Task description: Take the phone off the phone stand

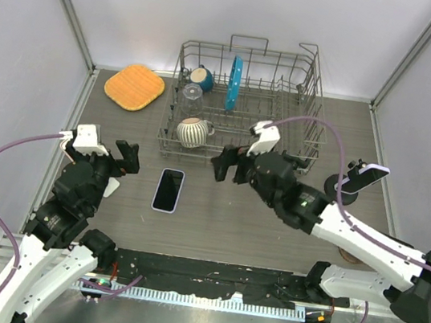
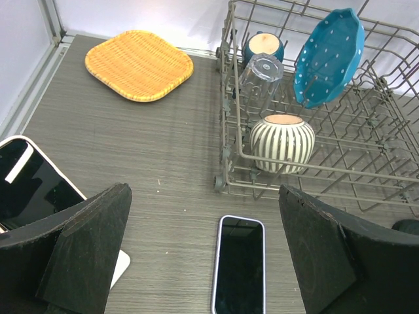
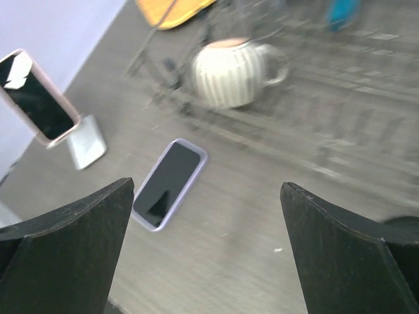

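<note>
A phone in a pink case (image 3: 36, 97) leans on a white stand (image 3: 86, 141) at the table's left; it also shows at the left edge of the left wrist view (image 2: 29, 183). In the top view my left arm covers most of it. A second phone (image 1: 369, 176) rests on a black stand (image 1: 339, 190) at the right. A lavender-cased phone (image 1: 168, 190) lies flat on the table, screen up, between the arms. My left gripper (image 1: 127, 158) is open and empty, just left of the flat phone (image 2: 240, 265). My right gripper (image 1: 230, 162) is open and empty, above the table right of the flat phone (image 3: 169, 185).
A wire dish rack (image 1: 244, 105) stands at the back with a striped mug (image 1: 194, 131), a glass, a teal cup and a blue plate (image 1: 233, 83). An orange woven mat (image 1: 134, 86) lies at the back left. Walls close in both sides.
</note>
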Available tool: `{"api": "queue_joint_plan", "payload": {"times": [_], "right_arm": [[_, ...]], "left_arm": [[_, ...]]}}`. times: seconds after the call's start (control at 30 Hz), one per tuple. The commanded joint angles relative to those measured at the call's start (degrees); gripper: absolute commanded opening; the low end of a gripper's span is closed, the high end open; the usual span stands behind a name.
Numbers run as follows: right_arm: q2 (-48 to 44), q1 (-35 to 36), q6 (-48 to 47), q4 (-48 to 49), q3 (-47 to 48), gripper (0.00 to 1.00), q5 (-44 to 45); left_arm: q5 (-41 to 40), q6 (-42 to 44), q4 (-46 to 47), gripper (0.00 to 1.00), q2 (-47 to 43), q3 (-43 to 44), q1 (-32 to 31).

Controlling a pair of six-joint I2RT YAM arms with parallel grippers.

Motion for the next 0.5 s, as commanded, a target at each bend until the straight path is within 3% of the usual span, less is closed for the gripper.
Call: {"api": "queue_joint_plan", "payload": {"times": [0.0, 0.13, 0.47], "right_arm": [[-2.69, -5.62, -5.59, -18.69, 8.37, 1.00, 9.62], [-7.16, -10.98, -5.24, -26.34, 10.66, 1.00, 16.74], [-14.30, -33.82, -6.65, -36.46, 13.48, 1.00, 27.65]], "left_arm": [[0.90, -0.61, 1.67, 1.00, 0.29, 0.16, 0.35], [1.07, -0.61, 1.67, 1.00, -0.06, 0.07, 0.26], [3.27, -1.14, 1.93, 1.00, -0.50, 0.07, 0.26]]}}
